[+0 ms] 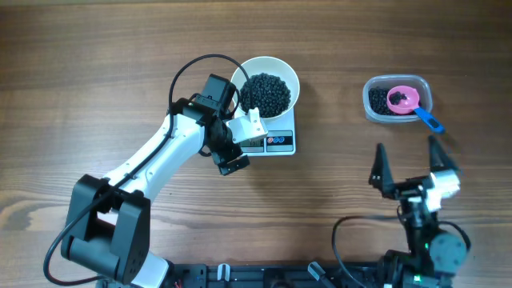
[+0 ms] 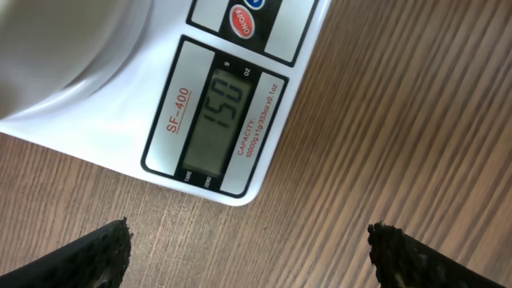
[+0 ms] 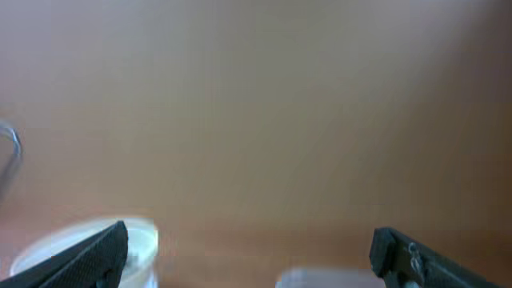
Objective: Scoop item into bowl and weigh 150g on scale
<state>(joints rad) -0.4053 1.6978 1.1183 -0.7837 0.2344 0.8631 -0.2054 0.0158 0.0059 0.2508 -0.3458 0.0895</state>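
Ahead of the released left pincer [image 2: 254, 258] lies a rounded corner of the scale [image 2: 212, 120], open table [image 2: 400, 120] beside it. Right pincer [image 1: 408, 164], also released, hangs well short of the tub [image 1: 370, 102].

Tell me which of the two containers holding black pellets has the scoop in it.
The clear plastic tub: a pink scoop with a blue handle rests in it. The white bowl on the scale holds only pellets.
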